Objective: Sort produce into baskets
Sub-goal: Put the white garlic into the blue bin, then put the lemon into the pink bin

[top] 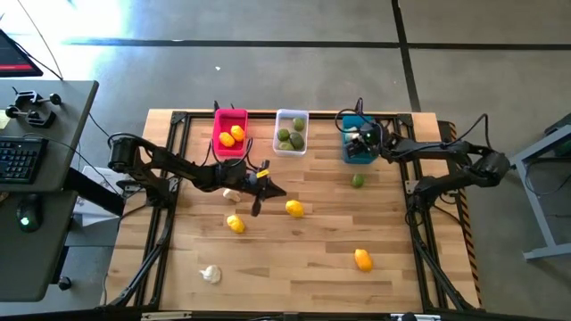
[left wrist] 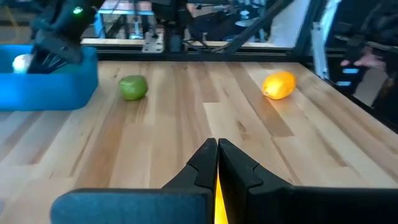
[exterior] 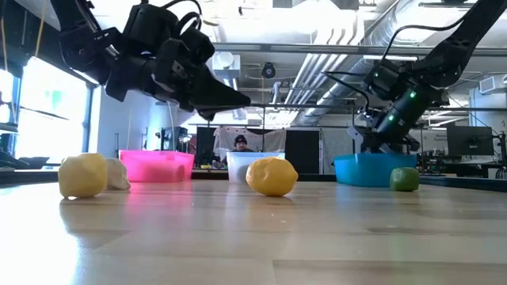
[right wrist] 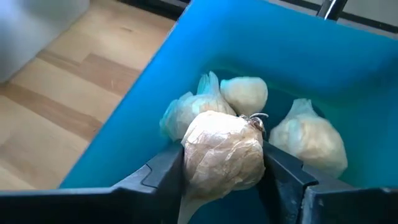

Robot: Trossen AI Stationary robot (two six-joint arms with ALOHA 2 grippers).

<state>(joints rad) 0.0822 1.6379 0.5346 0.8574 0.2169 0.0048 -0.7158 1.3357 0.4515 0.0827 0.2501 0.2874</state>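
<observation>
My right gripper (right wrist: 221, 171) hangs over the teal basket (top: 359, 150) at the far right, shut on an off-white garlic bulb (right wrist: 219, 155). Three more garlic bulbs (right wrist: 244, 93) lie on the basket's floor. My left gripper (top: 259, 194) is shut with nothing in it and hovers above the table's middle, near a lemon (top: 293, 208). The pink basket (top: 229, 132) holds lemons, and the white basket (top: 291, 131) holds limes. Loose on the table lie a second lemon (top: 235, 224), an orange one (top: 362, 259), a lime (top: 357, 180) and two garlic bulbs (top: 211, 274). My right gripper pinches the garlic bulb by its two papery sides (right wrist: 254, 158), one finger (right wrist: 286, 177) on each. The fingers slant downward into the teal basket's opening. The bulb is clear of the basket's floor and above the garlic lying there.
The three baskets stand in a row along the table's far edge. The lime (exterior: 404, 179) lies just in front of the teal basket (exterior: 366, 169). A person shows in the room beyond the table. The orange lemon lies at the near right.
</observation>
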